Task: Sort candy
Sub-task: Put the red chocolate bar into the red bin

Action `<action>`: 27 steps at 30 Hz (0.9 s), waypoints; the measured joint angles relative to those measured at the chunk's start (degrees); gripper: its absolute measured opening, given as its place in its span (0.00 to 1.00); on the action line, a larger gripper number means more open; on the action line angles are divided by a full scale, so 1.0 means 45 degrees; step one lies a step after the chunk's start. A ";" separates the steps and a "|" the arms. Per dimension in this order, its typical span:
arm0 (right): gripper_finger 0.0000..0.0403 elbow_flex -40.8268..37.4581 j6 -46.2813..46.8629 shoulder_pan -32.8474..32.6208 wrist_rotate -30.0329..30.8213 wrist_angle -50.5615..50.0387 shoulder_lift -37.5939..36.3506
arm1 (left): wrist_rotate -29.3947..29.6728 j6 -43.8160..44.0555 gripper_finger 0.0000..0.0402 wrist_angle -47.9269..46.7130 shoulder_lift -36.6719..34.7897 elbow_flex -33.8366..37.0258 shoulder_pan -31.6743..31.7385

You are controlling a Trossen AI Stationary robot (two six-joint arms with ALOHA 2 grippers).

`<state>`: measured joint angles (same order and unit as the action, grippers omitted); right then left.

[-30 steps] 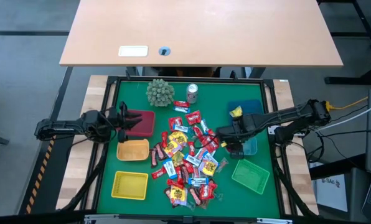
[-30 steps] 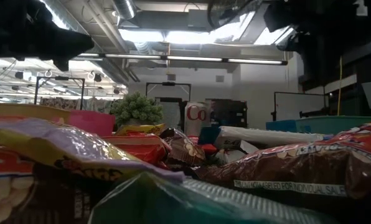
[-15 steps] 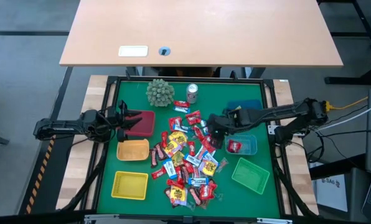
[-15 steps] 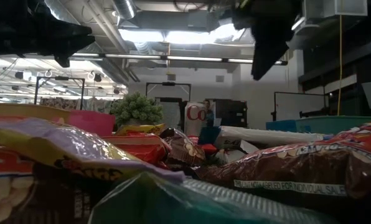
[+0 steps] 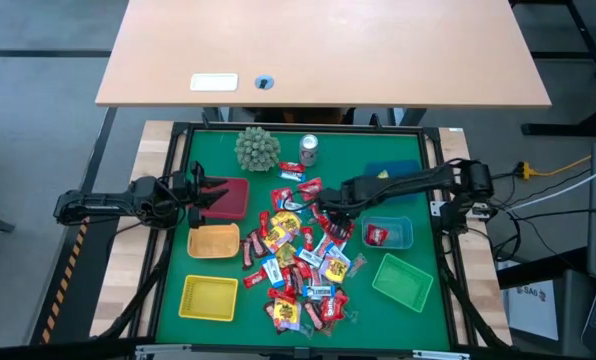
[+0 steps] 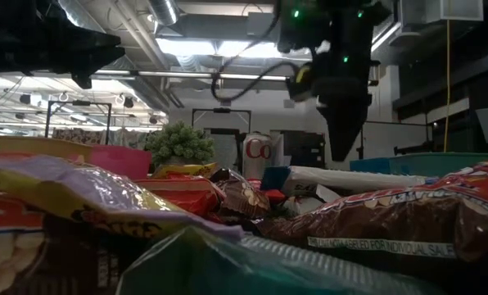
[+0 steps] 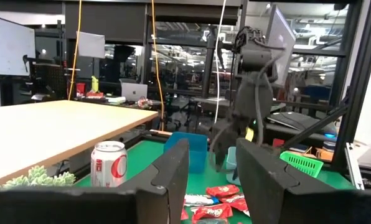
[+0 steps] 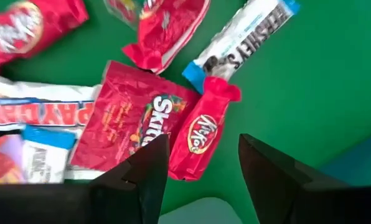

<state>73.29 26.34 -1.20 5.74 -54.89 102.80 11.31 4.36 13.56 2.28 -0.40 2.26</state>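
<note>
Red KitKat (image 8: 202,138) sits framed between parted, empty fingers of right gripper (image 5: 330,209) above candy pile (image 5: 300,262); pick phase; next: descend, close; left gripper (image 5: 210,194) waits open-jawed, empty, over red basket (image 5: 234,200).

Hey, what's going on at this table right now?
Two robot arms are sorting a pile of candy into small baskets. The right gripper hangs over the pile's far edge, jaws open and empty, above a red KitKat. The left gripper waits open over the red basket. One sweet already lies in the clear blue basket.
</note>
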 joint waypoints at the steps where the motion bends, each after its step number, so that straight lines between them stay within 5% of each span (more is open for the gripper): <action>1: 0.48 -0.0002 -0.0002 0.0050 0.0000 0.0040 0.0157 | 0.0000 0.0000 0.30 0.0000 0.0000 -0.0002 0.0004; 21: 0.48 0.0065 -0.1325 0.1459 -0.0952 0.0227 0.2240 | 0.0003 -0.0005 0.30 -0.0024 0.0000 0.0000 0.0004; 27: 0.35 0.0051 -0.1348 0.1450 -0.1294 0.0245 0.2272 | 0.0002 -0.0005 0.30 -0.0039 0.0000 -0.0002 0.0004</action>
<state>73.52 20.27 5.32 -0.08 -53.78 113.03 11.32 4.34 13.39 2.28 -0.42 2.28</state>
